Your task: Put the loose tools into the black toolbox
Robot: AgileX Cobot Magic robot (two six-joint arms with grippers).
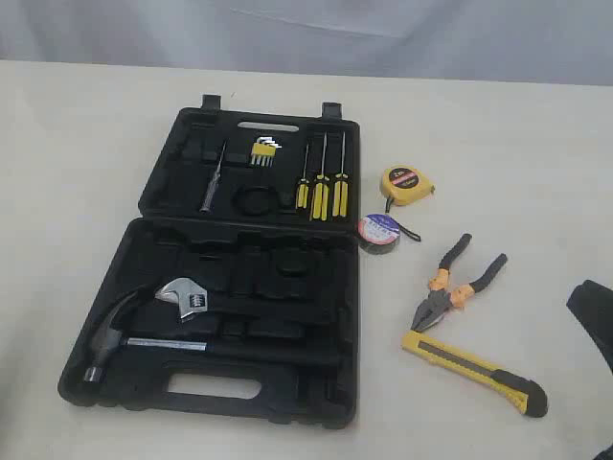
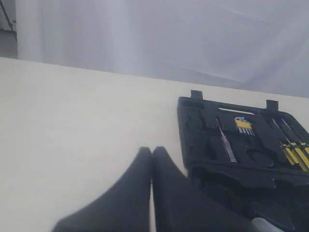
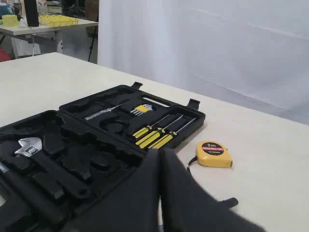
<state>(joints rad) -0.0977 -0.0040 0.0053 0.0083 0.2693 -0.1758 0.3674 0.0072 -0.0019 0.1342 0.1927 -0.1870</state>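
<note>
The black toolbox (image 1: 330, 316) lies open on the table, both halves flat. To its right lie the yellow tape measure (image 1: 407, 185), the dark roll of electrical tape (image 1: 379, 232), the orange-black pliers (image 1: 458, 284) and the yellow-black utility knife (image 1: 474, 372). My right gripper (image 3: 161, 152) is shut and empty, hovering short of the tape measure (image 3: 214, 153) and the toolbox (image 3: 72, 159). A dark part of that arm (image 1: 592, 311) shows at the right edge, beyond the pliers. My left gripper (image 2: 151, 151) is shut on nothing, left of the toolbox (image 2: 193, 125).
In the toolbox sit a steel claw hammer (image 1: 115, 335), an adjustable wrench (image 1: 182, 297), three yellow-handled screwdrivers (image 1: 321, 192), hex keys (image 1: 263, 151) and a thin metal tool (image 1: 211, 187). White curtain runs behind the table. A far table with yellow items (image 3: 53, 20) stands beyond.
</note>
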